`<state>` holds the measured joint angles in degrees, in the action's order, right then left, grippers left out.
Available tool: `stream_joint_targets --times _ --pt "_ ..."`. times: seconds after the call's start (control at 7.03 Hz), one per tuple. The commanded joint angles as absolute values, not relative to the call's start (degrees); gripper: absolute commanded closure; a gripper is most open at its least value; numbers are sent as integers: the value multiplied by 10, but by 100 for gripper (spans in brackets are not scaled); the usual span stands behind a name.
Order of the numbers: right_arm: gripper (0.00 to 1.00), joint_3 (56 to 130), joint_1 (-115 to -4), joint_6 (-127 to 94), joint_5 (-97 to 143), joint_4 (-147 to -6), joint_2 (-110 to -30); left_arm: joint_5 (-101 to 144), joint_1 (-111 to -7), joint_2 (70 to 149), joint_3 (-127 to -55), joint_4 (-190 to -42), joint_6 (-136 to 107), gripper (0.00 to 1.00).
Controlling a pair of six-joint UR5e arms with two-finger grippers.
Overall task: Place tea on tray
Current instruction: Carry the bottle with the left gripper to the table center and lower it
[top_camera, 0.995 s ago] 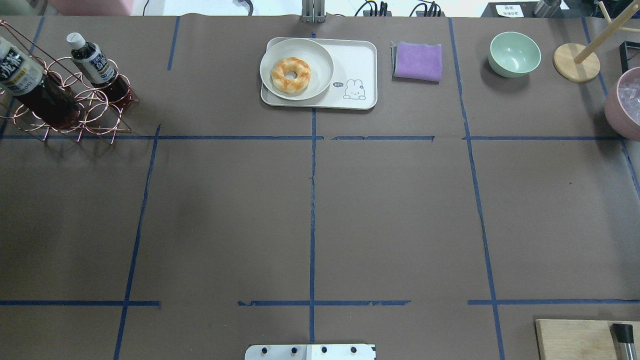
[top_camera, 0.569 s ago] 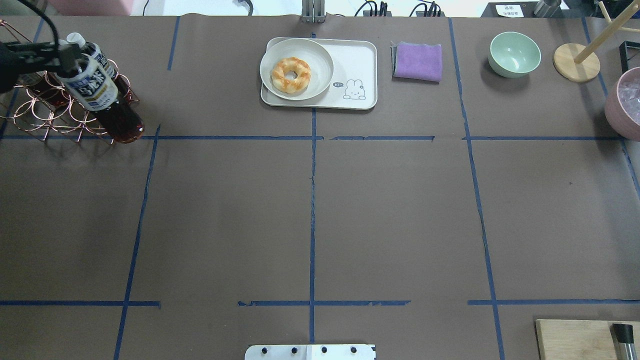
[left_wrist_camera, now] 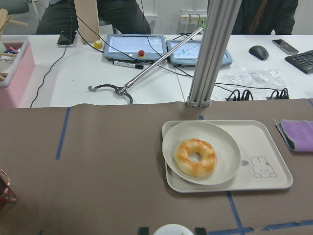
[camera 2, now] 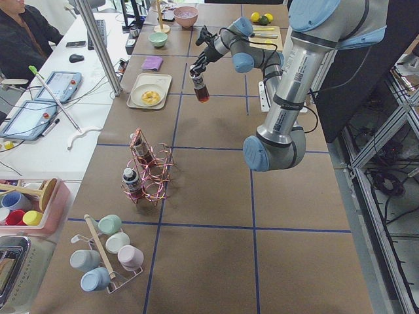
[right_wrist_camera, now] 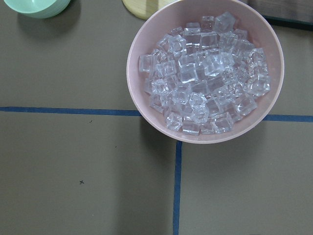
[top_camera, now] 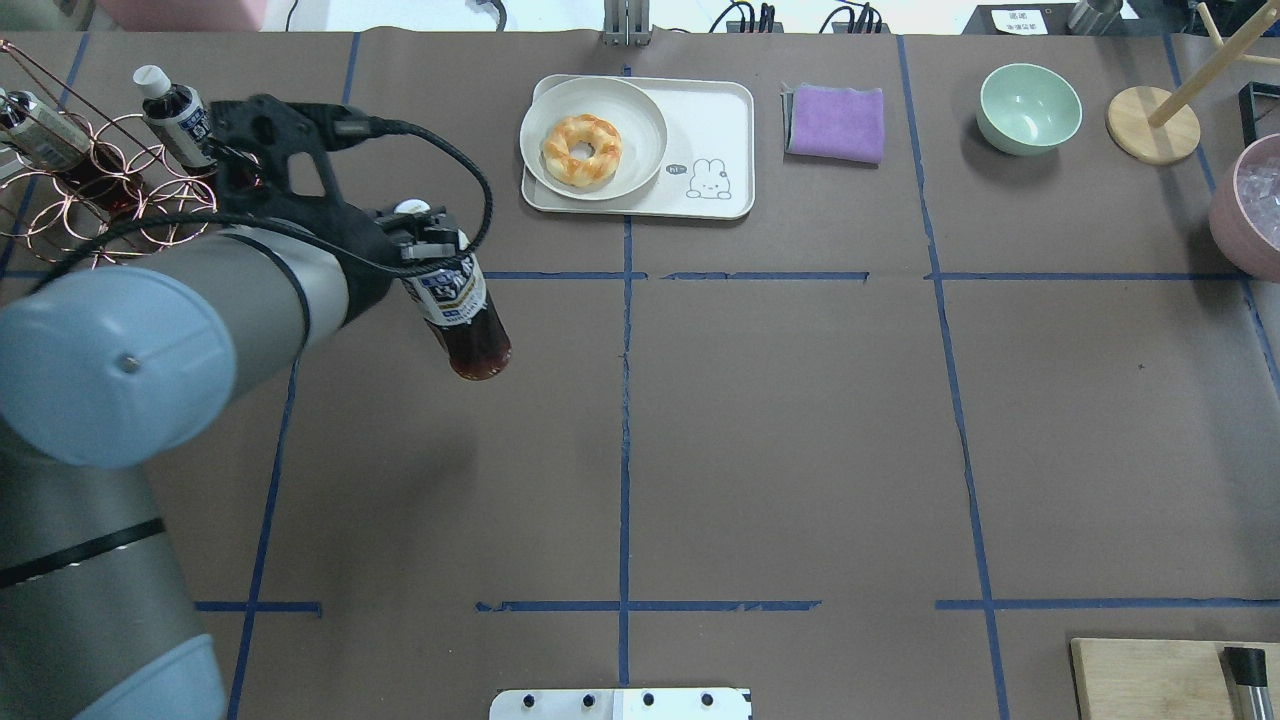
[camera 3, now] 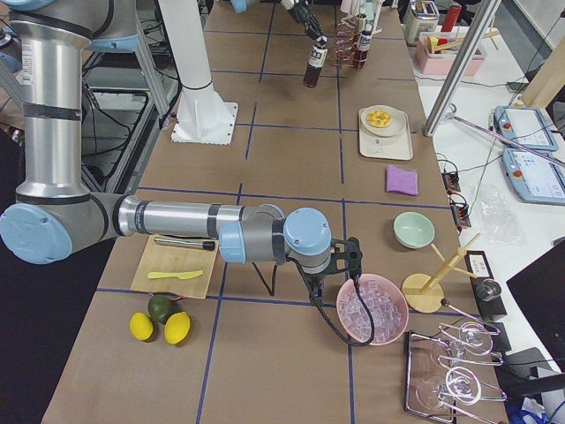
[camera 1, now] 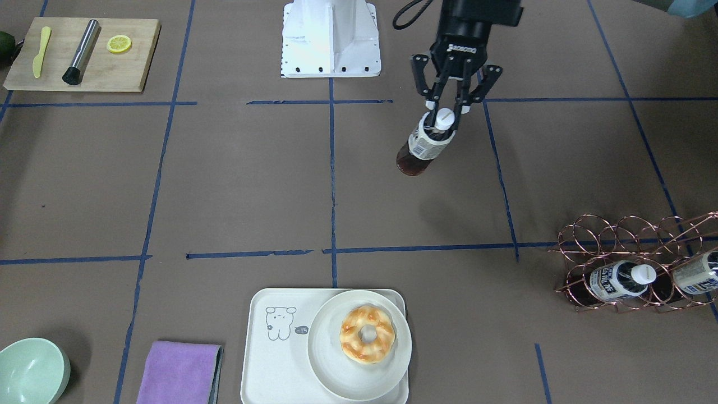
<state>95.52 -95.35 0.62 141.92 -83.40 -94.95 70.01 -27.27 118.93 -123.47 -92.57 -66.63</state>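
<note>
- Since 0.6 s ago the left gripper (camera 1: pixel 446 112) had swung away from the copper rack (camera 1: pixel 617 247) towards the table's middle. Its fingers were clamped on the tea (camera 1: pixel 422 147) just under the white cap.
- The tea hung clear of the table, slightly tilted, out of the rack and well apart from the tray (camera 1: pixel 263 359).
- Two like bottles (camera 1: pixel 617 280) remained in the rack.
- The tray and its plate (camera 1: pixel 325 359) with the doughnut (camera 1: pixel 367 334) lay unmoved.
- The right gripper (camera 3: pixel 350 256) hung over the ice bowl (right_wrist_camera: pixel 133 73). Its fingers were wide apart.
</note>
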Motion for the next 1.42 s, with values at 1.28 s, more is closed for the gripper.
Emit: stream_joint_targets --times 1.28 --pt "0 952 -954 6 1419 -834 -949 643 -222 1329 -1026 -963 -715 100"
